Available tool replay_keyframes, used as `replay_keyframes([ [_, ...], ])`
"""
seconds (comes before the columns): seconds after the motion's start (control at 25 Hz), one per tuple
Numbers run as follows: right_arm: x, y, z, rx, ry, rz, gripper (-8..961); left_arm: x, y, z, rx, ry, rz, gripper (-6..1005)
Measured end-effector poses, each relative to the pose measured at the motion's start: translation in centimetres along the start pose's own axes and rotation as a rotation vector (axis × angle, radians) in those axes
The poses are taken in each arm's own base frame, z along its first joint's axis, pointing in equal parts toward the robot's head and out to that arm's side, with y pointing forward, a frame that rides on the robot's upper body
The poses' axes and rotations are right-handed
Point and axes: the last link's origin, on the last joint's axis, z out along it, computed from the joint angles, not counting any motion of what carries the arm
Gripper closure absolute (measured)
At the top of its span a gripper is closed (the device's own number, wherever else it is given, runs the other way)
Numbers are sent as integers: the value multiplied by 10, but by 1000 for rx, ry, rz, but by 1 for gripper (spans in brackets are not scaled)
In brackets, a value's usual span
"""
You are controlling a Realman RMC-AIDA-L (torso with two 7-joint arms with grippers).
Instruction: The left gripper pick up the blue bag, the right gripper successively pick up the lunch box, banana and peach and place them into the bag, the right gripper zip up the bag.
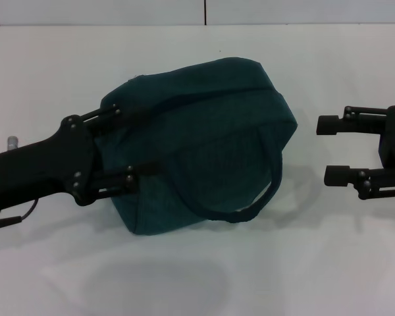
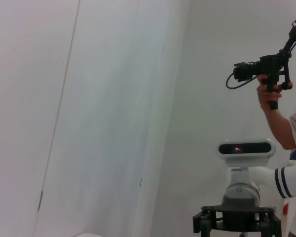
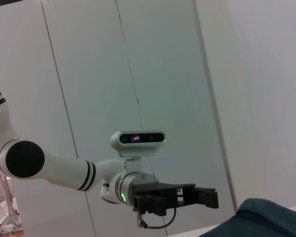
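Observation:
The blue bag (image 1: 204, 145) lies on its side in the middle of the white table, bulging, with its top seam closed and one handle (image 1: 263, 197) flopped toward the front. My left gripper (image 1: 124, 145) is at the bag's left end, its fingers spread wide in the air above the fabric and their tips hard to see against it. My right gripper (image 1: 332, 149) is open and empty, a short way off the bag's right end. The right wrist view shows the left gripper (image 3: 207, 196) and a corner of the bag (image 3: 269, 217). The lunch box, banana and peach are out of view.
White table (image 1: 316, 263) all around the bag, with a wall behind it. A cable (image 1: 13, 220) hangs from the left arm. In the left wrist view a person (image 2: 291, 123) holds up a camera rig (image 2: 266, 69) beside the robot's right arm.

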Motion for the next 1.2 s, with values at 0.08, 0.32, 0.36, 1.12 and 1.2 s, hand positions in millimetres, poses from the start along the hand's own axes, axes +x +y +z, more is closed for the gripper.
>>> replay_keyframes([
  [0.08,0,0,0,2,-1,-1,194,0,0,0,0,0,-1,183],
  [0.32,-1,-1,-2,8,-3,-4,194,0,0,0,-1,-1,-1,183],
  [0.36,-1,-1,-2,11,-5,-5,194,0,0,0,-1,-1,-1,183],
  [1.12,0,0,-3,23,-15,-3,194,-1,0,1,-3,-3,-2,183],
  [1.2,1,0,-3,22,-16,-2,194,-1,0,1,-3,-3,-2,183],
])
